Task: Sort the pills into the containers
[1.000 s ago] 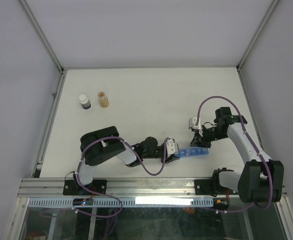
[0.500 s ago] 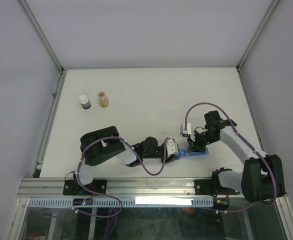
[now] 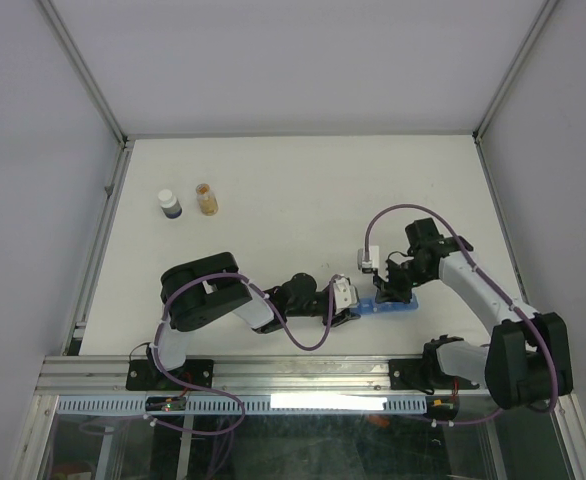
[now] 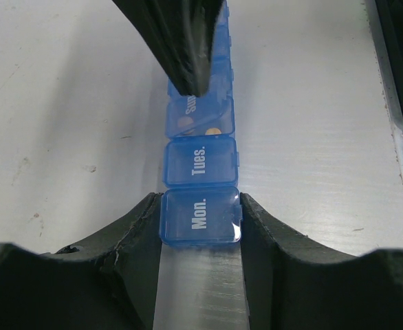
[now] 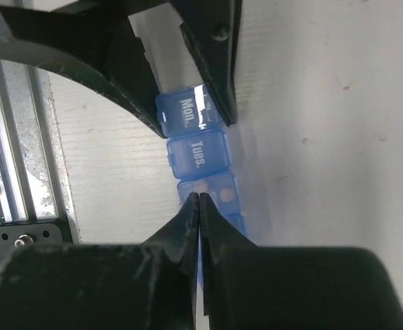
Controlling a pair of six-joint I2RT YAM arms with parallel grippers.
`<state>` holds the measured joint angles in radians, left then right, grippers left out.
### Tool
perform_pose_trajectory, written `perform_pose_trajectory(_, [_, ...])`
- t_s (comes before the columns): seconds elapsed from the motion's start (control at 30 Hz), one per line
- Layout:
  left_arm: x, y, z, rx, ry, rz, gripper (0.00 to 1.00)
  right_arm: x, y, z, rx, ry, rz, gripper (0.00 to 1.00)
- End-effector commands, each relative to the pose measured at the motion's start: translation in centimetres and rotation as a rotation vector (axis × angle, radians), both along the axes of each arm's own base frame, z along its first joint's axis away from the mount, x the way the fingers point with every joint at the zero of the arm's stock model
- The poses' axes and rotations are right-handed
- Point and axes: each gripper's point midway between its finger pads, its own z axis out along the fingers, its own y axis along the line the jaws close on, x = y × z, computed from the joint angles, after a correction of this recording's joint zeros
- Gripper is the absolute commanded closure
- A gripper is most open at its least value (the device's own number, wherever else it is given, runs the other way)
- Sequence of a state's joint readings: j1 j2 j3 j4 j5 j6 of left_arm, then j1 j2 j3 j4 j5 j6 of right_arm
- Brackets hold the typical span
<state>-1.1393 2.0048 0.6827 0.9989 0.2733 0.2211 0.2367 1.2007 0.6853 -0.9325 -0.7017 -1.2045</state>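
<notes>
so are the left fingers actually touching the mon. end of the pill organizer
Touching. In the left wrist view both left fingers press flush against the sides of the Mon. compartment of the blue pill organizer, with no gap.

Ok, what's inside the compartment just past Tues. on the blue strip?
In that cell of the pill organizer, two small orange-brown pills show through the blue plastic. The shut right gripper covers its far part; anything there is hidden.
</notes>
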Motion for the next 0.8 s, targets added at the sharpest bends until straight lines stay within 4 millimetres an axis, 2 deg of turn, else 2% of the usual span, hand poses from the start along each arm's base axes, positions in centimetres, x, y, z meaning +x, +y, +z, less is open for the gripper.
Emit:
perform_pose_trajectory(0.0, [-0.7, -0.8, 0.5, -0.018, -0.003, -0.048, 0.85, 1.5, 0.9, 3.8, 0.048, -0.094, -0.005, 1.00])
perform_pose_trajectory(0.1, [-0.7, -0.8, 0.5, -0.017, -0.002, -0.050, 0.85, 1.4, 1.0, 4.1, 0.058, -0.091, -0.006, 1.00])
perform_pose_trajectory(0.2, [-0.8, -0.8, 0.5, -0.017, -0.002, -0.051, 0.85, 1.2, 0.9, 3.0, 0.048, -0.061, -0.012, 1.00])
perform_pose_trajectory(0.27, [-0.8, -0.8, 0.4, -0.013, -0.001, -0.052, 0.85, 0.7, 0.5, 1.2, 0.019, -0.024, -0.012, 1.00])
perform_pose_trajectory(0.37, [-0.8, -0.9, 0.2, -0.006, 0.002, -0.056, 0.86, -0.3, -0.9, -2.9, -0.080, 0.039, -0.013, 1.00])
perform_pose_trajectory(0.47, [-0.8, -1.0, 0.2, -0.004, 0.004, -0.057, 0.87, -0.5, -1.6, -4.4, -0.134, 0.090, -0.022, 1.00])
perform_pose_trajectory(0.57, [-0.7, -1.0, 0.2, -0.001, 0.005, -0.053, 0.87, 0.2, -1.3, -3.8, -0.122, 0.069, -0.045, 1.00])
perform_pose_trajectory(0.77, [-0.6, -0.9, 0.4, -0.010, 0.005, -0.043, 0.85, 1.2, 0.4, 0.6, 0.020, 0.008, -0.063, 1.00])
